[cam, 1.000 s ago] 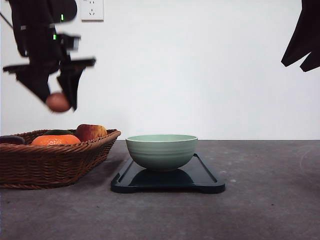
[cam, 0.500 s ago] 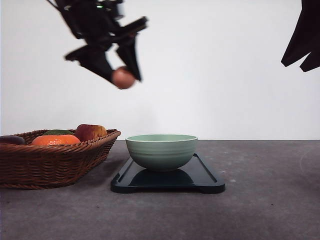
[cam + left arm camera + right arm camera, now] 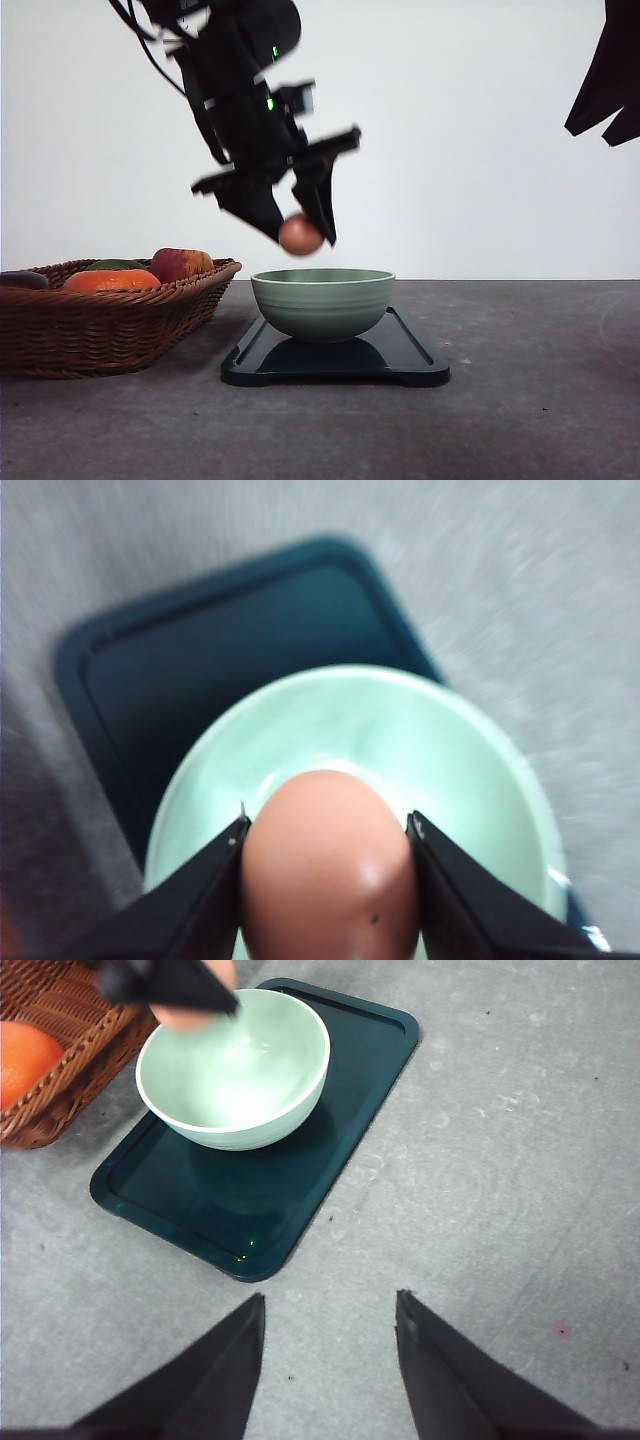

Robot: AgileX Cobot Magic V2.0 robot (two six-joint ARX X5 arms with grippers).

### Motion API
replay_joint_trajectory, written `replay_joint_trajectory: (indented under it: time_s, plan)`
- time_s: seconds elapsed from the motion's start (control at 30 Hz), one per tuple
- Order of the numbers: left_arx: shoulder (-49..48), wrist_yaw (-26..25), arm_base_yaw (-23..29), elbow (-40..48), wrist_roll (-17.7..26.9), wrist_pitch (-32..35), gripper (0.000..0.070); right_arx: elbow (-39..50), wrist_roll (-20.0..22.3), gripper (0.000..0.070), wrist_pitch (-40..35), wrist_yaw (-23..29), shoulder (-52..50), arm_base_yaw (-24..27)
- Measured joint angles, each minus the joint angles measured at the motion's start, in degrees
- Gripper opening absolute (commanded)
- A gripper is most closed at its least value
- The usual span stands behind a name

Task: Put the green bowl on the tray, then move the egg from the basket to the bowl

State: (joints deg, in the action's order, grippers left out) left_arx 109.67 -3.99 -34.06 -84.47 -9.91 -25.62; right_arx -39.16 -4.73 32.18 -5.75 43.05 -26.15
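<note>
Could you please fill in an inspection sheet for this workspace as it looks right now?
Surface: grey table, bare apart from the items below.
Job's things: green bowl on tray; egg held above the bowl; basket beside the tray.
Clutter: orange and apple in the basket.
Claws: left claw shut on the egg; right claw open, holding nothing.
Cables: black cable on left arm.
Surroundings: plain white wall.

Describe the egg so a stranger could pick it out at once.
Find the dark tray in the middle of the table with the green bowl on it. Just above the bowl's rim, the left tool pinches the egg: small, smooth, brownish-pink, the one item held in the air.
</note>
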Motion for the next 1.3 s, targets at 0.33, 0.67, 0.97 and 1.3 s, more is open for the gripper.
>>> replay_joint_trajectory:
  time_s: [0.33, 0.67, 0.97, 1.3]
  plan:
    - [4.9, 0.0, -0.4, 0.0, 0.0, 2.6, 0.0230, 0.0, 0.0, 0.0254, 0.0, 0.0, 0.0, 0.0]
    - [6.5, 0.0, -2.5, 0.0, 0.0, 4.0, 0.0288, 0.0, 0.0, 0.0255, 0.0, 0.0, 0.0, 0.0]
    - [6.5, 0.0, -3.3, 0.0, 0.0, 4.0, 0.0479, 0.0, 0.0, 0.0255, 0.2, 0.0, 0.0, 0.0]
    - [6.5, 0.0, -3.0, -8.4, 0.2, -9.6, 0.0559, 0.0, 0.0, 0.0255, 1.9, 0.0, 0.0, 0.0]
